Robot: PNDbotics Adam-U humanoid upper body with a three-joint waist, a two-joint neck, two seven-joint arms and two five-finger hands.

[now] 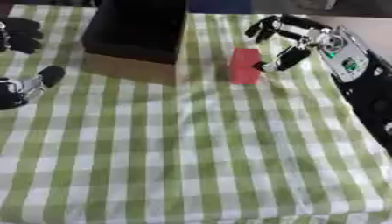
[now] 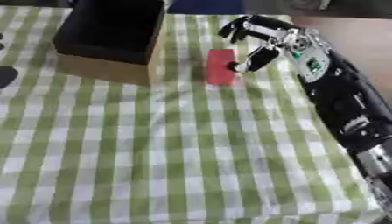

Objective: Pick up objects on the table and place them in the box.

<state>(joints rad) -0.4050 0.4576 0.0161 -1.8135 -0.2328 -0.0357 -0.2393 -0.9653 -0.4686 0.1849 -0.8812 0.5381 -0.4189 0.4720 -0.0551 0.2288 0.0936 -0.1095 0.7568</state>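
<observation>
One red block [image 1: 245, 65], flat and rectangular, lies on the bench [image 1: 191, 153] just right of the box [image 1: 134, 39], and the right hand [image 1: 295, 41] hangs over its right edge with fingers curled above it and the thumb tip at that edge, not yet closed on it, a pose that suits a pinch from the side. The box is open-topped with a dark interior and tan outer walls, placed near enough for a short transfer; the cloth is soft green-and-white check. The left hand [image 1: 23, 87] hovers at the left edge, its fingers relaxed, holding nothing.

The box [image 1: 134, 39] stands left of centre on my desk [image 1: 199, 148]. The block [image 1: 245, 65] lies right of it. My right robot hand [image 1: 295, 39] is just right of the block; my left robot hand [image 1: 23, 87] hovers at the left edge.
</observation>
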